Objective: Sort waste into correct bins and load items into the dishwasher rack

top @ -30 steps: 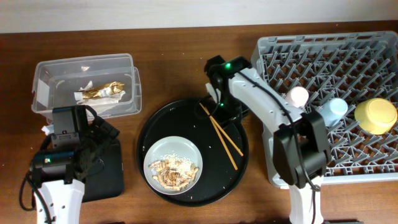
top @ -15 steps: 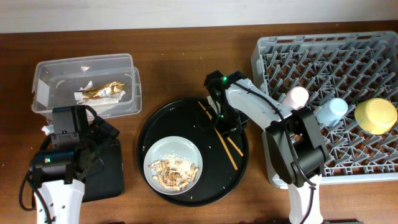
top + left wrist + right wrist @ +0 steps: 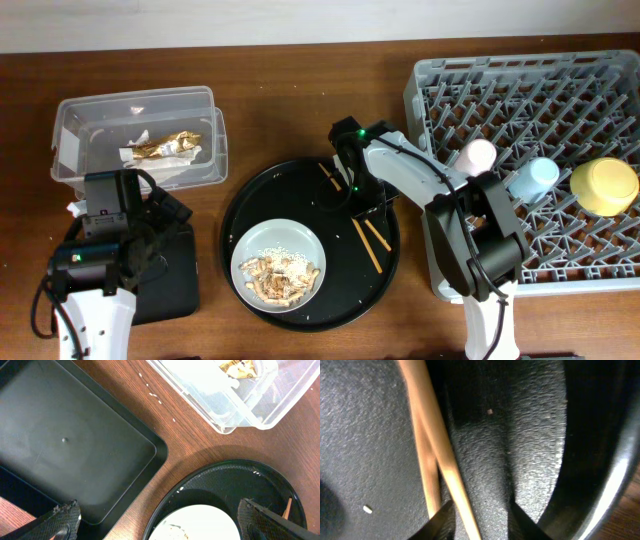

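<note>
Two thin wooden chopsticks (image 3: 370,238) lie crossed on the round black tray (image 3: 250,200). My right gripper (image 3: 365,202) is down on their upper part. In the right wrist view the right gripper (image 3: 480,517) has its jaws narrowly apart: one chopstick (image 3: 427,415) runs between them and the other lies by the left fingertip (image 3: 442,517). The grey plate (image 3: 250,252) holds food scraps (image 3: 280,275). My left gripper (image 3: 162,522) is wide open and empty above the shallow black tray (image 3: 60,445). The clear tub (image 3: 70,140) holds a gold wrapper (image 3: 165,146) and tissue (image 3: 135,153).
The dishwasher rack (image 3: 440,90) on the right carries a pink cup (image 3: 478,153), a blue cup (image 3: 535,177) and a yellow bowl (image 3: 604,185). A few rice grains (image 3: 155,396) lie on the wood between the tub and the black tray.
My right gripper has moved from the round tray's upper edge down onto the chopsticks, and its jaws have narrowed around one. The left arm has not moved.
</note>
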Robot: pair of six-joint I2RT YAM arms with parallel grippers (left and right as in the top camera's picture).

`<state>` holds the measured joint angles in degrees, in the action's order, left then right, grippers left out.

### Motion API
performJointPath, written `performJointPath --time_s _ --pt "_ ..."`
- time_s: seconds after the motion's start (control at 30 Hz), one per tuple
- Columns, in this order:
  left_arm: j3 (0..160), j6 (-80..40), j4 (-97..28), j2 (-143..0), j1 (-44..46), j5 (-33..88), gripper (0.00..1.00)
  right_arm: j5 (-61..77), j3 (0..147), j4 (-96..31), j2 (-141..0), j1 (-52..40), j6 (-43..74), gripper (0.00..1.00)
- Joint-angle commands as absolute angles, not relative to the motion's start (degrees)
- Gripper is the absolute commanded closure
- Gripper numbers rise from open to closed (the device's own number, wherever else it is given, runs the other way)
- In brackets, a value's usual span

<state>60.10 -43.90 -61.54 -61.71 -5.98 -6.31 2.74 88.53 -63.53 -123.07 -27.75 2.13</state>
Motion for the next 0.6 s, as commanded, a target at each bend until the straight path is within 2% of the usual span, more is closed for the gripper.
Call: performJointPath --time_s 0.0,0.2,0.57 --pt "60.1 -43.2 -61.6 -61.4 -6.3 -7.1 0.01 3.4 86.1 -62.0 -123.5 -27.8 3.6 0.73" --pt "60.1 -43.2 -61.6 -61.4 -6.3 -7.1 0.01 3.9 87.5 -64.4 -123.4 -27.8 5.0 0.96" --pt "60.1 -43.2 -61.6 -61.4 -6.3 -7.1 0.01 4.0 109.2 -84.0 -122.5 -26.5 5.0 0.96"
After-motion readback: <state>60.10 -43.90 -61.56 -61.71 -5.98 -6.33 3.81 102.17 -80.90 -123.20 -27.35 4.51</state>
